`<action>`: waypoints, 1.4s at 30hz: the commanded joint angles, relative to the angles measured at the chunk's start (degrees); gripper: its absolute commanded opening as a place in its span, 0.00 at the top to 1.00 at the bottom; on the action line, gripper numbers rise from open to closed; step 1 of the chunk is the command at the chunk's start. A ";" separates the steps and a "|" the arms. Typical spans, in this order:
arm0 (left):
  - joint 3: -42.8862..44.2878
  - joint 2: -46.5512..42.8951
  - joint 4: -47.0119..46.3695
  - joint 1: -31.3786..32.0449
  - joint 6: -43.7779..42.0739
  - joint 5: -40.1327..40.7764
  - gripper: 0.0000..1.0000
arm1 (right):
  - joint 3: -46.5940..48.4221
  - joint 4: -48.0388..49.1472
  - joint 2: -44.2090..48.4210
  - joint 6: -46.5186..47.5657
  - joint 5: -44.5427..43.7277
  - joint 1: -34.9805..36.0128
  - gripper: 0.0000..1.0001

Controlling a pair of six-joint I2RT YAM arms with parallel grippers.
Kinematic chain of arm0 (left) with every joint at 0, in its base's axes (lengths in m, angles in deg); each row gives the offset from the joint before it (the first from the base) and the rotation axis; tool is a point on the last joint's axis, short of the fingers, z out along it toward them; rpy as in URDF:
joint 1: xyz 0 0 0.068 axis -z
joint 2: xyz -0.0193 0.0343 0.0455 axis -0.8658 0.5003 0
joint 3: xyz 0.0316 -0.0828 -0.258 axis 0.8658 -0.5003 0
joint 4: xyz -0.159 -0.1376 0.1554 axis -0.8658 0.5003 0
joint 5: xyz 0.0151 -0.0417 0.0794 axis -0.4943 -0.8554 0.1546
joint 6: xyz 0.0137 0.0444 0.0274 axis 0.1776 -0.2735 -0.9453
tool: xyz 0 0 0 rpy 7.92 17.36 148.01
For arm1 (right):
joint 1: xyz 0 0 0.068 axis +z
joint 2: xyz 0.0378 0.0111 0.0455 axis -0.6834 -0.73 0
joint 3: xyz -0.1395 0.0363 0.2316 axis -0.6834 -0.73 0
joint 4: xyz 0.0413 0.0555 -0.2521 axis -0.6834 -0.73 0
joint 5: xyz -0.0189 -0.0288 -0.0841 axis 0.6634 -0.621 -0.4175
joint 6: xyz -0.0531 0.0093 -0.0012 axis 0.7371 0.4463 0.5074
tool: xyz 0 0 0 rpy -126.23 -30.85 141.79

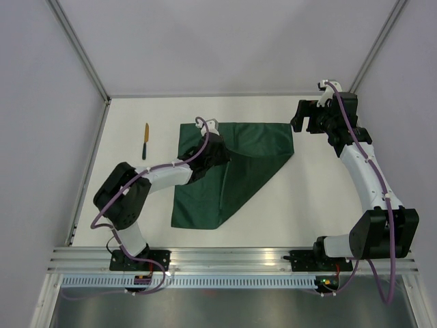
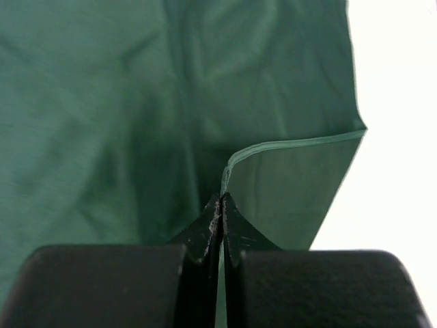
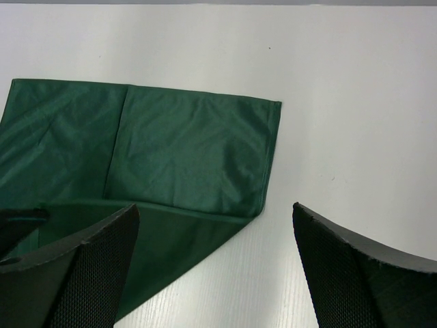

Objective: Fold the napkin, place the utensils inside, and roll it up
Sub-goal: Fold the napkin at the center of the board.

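Shows the napkin [image 1: 252, 147], dark green and matte, lying on the white table [image 1: 321, 198] near its middle. Lies partly folded: straight hem along 12 o'clock, a slanting edge running from the 3 o'clock corner down to a point near 6 o'clock, and a crease down the middle where one layer laps over another.

Has the left gripper [image 1: 220, 156] low over the cloth's 9 o'clock half. From the left wrist camera, shows that gripper [image 2: 220, 203] with its fingers pressed together, pinching a raised hem of the napkin [image 2: 102, 102] right at the tips. Curls up from the pinch and bends off toward 3 o'clock, with rumpled green cloth beneath.

Puts the right gripper [image 1: 304, 116] at 2 o'clock of the napkin, just past its corner and clear of the cloth. Spreads its fingers wide, with nothing between them [image 3: 213, 212]. From that wrist, looks down on the napkin [image 3: 191, 150] lying flat, a doubled layer ending in a straight hem.

Leaves one slim utensil [image 1: 145, 141] at 9 o'clock of the napkin, apart from it, lying along the 12-to-6 line. Looks like a knife with a yellowish handle, though too small to be sure.
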 commanded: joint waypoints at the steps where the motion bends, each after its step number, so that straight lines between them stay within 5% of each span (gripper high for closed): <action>1: 1.33 -2.10 1.53 -3.76 1.75 -2.93 0.98 | 2.30 -1.29 0.80 -0.96 -0.36 -0.03 0.02; 14: 8.53 0.53 6.89 -14.39 -2.30 -5.66 0.98 | 2.47 -1.29 0.63 -0.96 0.60 -0.12 0.02; 42: 19.08 8.36 13.48 -24.68 -5.28 -10.06 0.98 | 2.38 -1.55 0.80 -0.96 1.13 -0.03 0.02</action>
